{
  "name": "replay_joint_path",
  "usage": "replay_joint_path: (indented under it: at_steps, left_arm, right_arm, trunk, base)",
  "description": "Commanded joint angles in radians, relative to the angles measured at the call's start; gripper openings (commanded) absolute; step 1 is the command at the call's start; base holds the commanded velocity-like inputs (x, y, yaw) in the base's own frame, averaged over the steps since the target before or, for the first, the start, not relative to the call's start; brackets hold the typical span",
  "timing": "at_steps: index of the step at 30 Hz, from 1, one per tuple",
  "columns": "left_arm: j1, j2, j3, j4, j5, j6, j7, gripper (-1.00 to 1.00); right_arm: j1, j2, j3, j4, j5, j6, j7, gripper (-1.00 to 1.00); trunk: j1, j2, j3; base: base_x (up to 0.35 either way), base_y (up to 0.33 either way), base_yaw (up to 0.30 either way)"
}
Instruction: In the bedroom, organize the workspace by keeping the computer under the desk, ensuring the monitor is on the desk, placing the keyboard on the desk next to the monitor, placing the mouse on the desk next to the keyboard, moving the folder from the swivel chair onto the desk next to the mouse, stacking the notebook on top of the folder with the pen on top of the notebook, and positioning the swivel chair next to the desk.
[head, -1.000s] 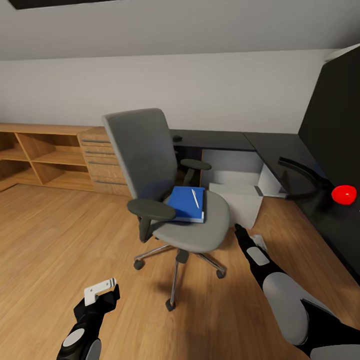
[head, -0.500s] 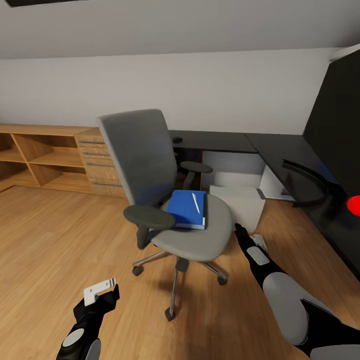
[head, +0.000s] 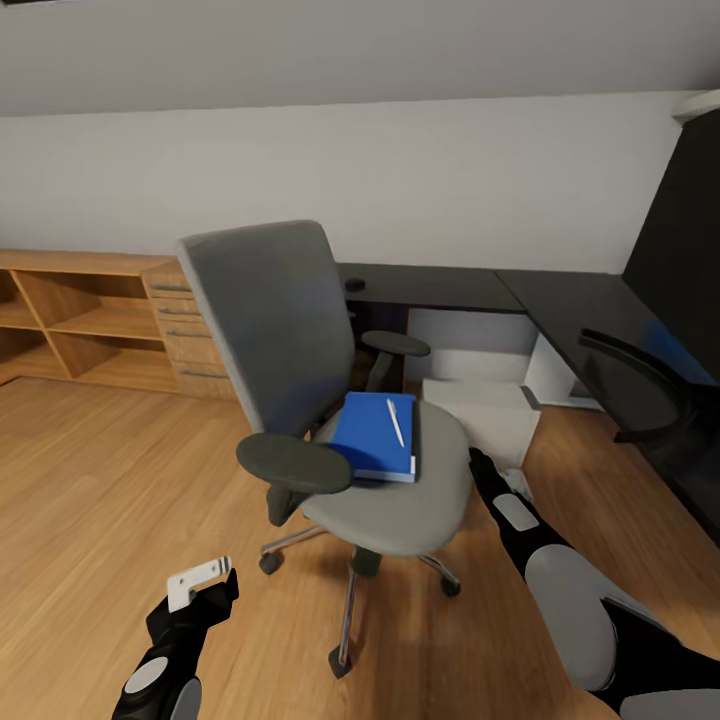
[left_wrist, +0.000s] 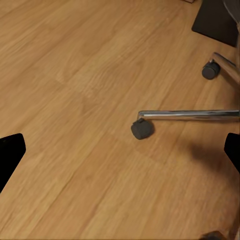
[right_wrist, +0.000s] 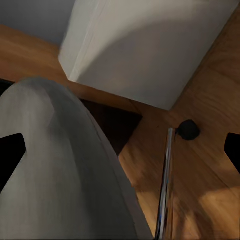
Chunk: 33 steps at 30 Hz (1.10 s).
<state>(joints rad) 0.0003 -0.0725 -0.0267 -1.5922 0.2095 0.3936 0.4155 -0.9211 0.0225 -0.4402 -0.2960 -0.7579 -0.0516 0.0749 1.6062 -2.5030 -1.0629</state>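
Taking the swivel chair (head: 350, 440) as the landmark, the step in hand appears to be fetching the folder (head: 375, 436) off its seat, and doing that well means getting the robot square to the seat's front edge, then bringing one gripper in low and flat along the folder's near edge so the pen (head: 395, 421) lying on top does not roll off. The chair sits on casters, so any sideways push on the seat or armrest would likely send it rolling; the approach should come from above, not from the side.

Nearest the robot, the left gripper (head: 200, 582) hangs low over the wood floor (head: 90, 500), short of the chair's chrome base (left_wrist: 185, 115) and to its left. In the left wrist view its dark fingertips (left_wrist: 11, 150) sit at opposite edges, so its fingers are spread wide with nothing between them.

The right gripper (head: 478, 462) reaches forward with its arm stretched, close beside the seat's right edge and at about seat level. Its wrist view looks past the grey seat at the computer (right_wrist: 145, 45), fingertips likewise far apart and empty.

Behind the chair, the desk (head: 440, 285) runs along the wall and turns right; the computer stands under it.
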Motion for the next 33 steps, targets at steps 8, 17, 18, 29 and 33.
replay_joint_path:
  at_steps: [8, 17, 18, 29, 33]
  left_arm:
    - [0.0, 0.0, 0.0, -0.002, 0.01, 0.002, 0.008, 1.0]
    - [0.0, -0.001, 0.018, -0.002, 0.01, 0.002, 0.008, 1.0]
    - [0.0, -0.001, 0.019, -0.002, 0.01, 0.002, 0.008, 1.0]
    - [0.0, -0.001, 0.015, -0.003, 0.01, 0.0, 0.008, 1.0]
    - [0.0, -0.001, 0.016, -0.004, 0.01, 0.001, 0.008, 1.0]
  right_arm:
    - [0.0, 0.0, -0.002, 0.001, -0.011, -0.004, 0.005, 1.0]
    - [-0.001, 0.0, -0.002, 0.001, -0.011, -0.004, 0.005, 1.0]
    - [-0.001, 0.0, -0.002, 0.001, -0.011, -0.004, 0.005, 1.0]
    - [0.0, 0.001, -0.002, 0.001, -0.011, -0.004, 0.005, 1.0]
    - [0.0, 0.001, -0.002, 0.001, -0.011, -0.004, 0.005, 1.0]
  trunk:
    - [0.0, 0.0, -0.001]
    - [0.0, 0.0, -0.001]
    - [0.0, 0.0, -0.001]
    - [0.0, 0.0, -0.001]
    - [0.0, 0.0, -0.001]
  base:
    - [0.059, 0.005, 0.0]
    - [0.003, 0.0, 0.121]
    - [0.0, 0.0, 0.219]
    - [0.145, 0.0, 0.235]
    - [0.271, 0.0, 0.251]
